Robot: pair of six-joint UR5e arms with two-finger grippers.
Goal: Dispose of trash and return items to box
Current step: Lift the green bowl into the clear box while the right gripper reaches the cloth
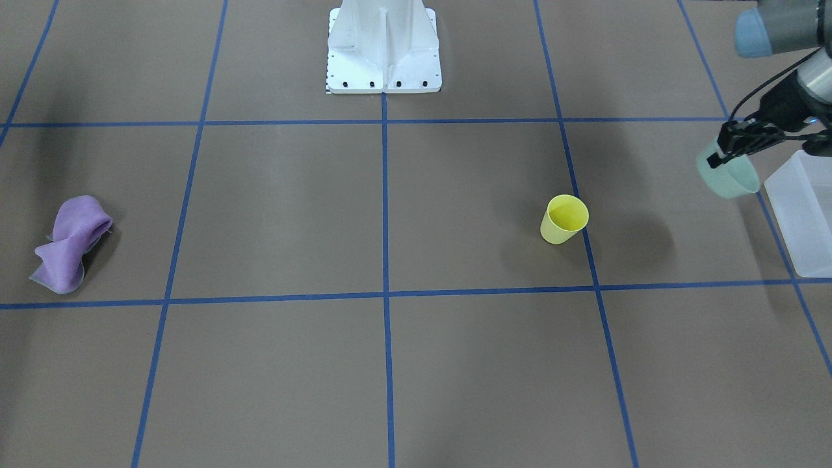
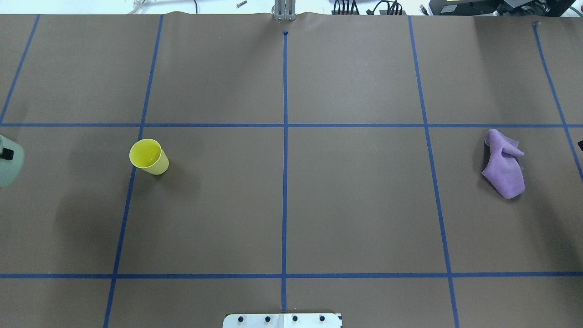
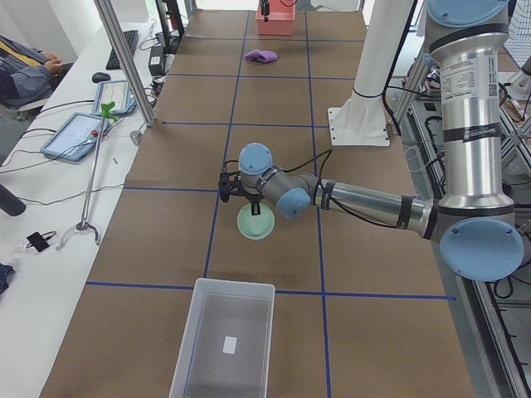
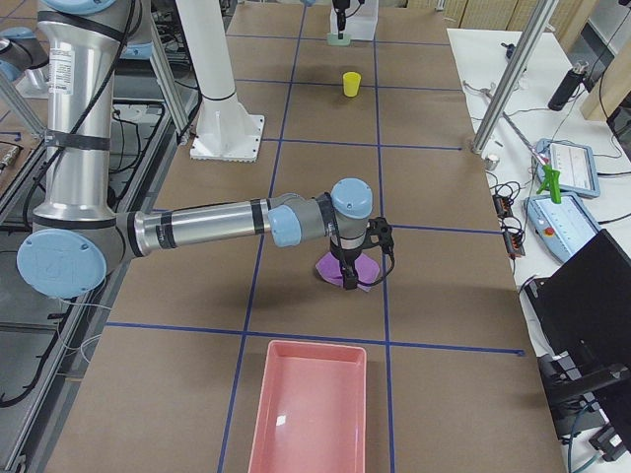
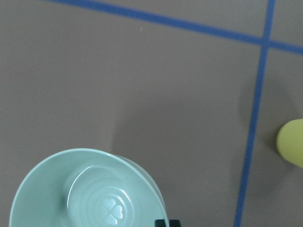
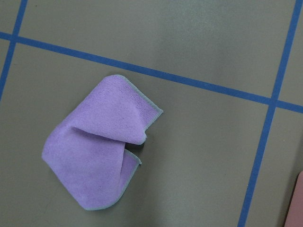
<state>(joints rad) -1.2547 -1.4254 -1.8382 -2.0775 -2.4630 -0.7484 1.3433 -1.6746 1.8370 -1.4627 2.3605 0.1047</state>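
Note:
My left gripper (image 1: 720, 156) is shut on the rim of the mint-green bowl (image 1: 731, 177) and holds it tilted above the table, beside the frosted-white box (image 1: 803, 214). The bowl also shows in the left wrist view (image 5: 85, 189), in the overhead view (image 2: 7, 161) and in the exterior left view (image 3: 255, 222), short of the box (image 3: 224, 340). My right gripper (image 4: 350, 268) hangs over the purple cloth (image 4: 363, 266); it is open. The cloth lies crumpled in the right wrist view (image 6: 99, 161), where no fingers show.
A yellow cup (image 1: 564, 219) stands upright on the table between the bowl and the centre line, also seen from overhead (image 2: 148, 156). A pink tray (image 4: 311, 409) lies at the table's right end near the cloth. The white robot base (image 1: 383, 49) stands at mid table edge.

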